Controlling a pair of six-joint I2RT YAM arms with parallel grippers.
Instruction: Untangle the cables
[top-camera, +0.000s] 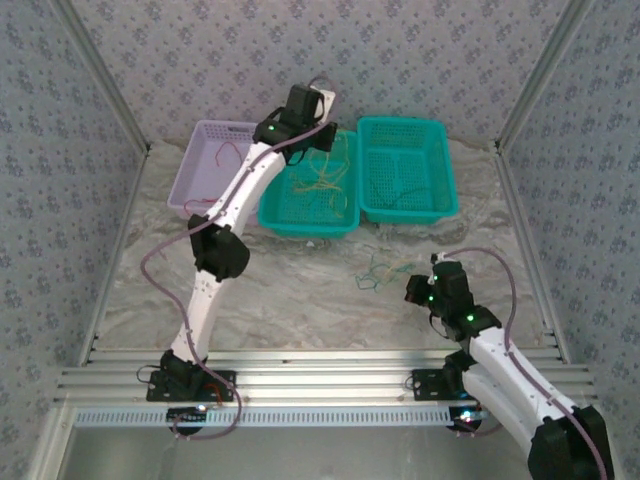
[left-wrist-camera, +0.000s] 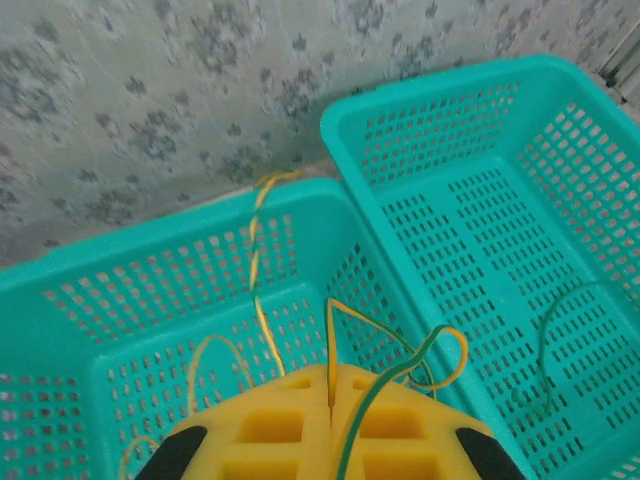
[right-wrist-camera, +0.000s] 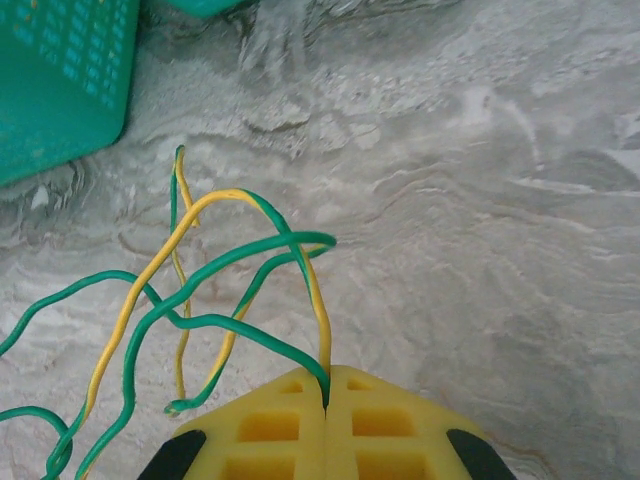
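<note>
The left pincer (left-wrist-camera: 330, 378) has its two yellow block-shaped fingers pressed together, clamped on a thin orange-yellow cable (left-wrist-camera: 329, 335) that rises from the seam between them and loops off to the right. A green-and-yellow striped cable (left-wrist-camera: 385, 385) runs over the right finger and joins that loop; whether the two are one strand cannot be made out. The pincer hangs over the middle turquoise perforated plastic basket (left-wrist-camera: 60, 290). More thin yellow cables (left-wrist-camera: 255, 270) lie in this basket, one climbing its back wall, and their lower ends are hidden behind the fingers. In the neighbouring right turquoise perforated basket (left-wrist-camera: 440, 100) a single dark green cable (left-wrist-camera: 543, 345) curves across the floor, faint against the mesh.

The right pincer (right-wrist-camera: 327, 378) is also closed, gripping a yellow-and-green cable (right-wrist-camera: 318, 300) at the seam, low over the grey marbled worktop (right-wrist-camera: 500, 200). That cable arches left through a tangle of green cables (right-wrist-camera: 190, 320) lying on the worktop, and several of these run out of the wrist view at the left and bottom edges. From above, the tangle sits between the baskets and the right arm, too fine to separate strand from strand.

A lavender perforated plastic basket (top-camera: 205, 170) stands at the left, its right side covered by the left arm; a thin red cable (top-camera: 232, 150) shows inside it.
</note>
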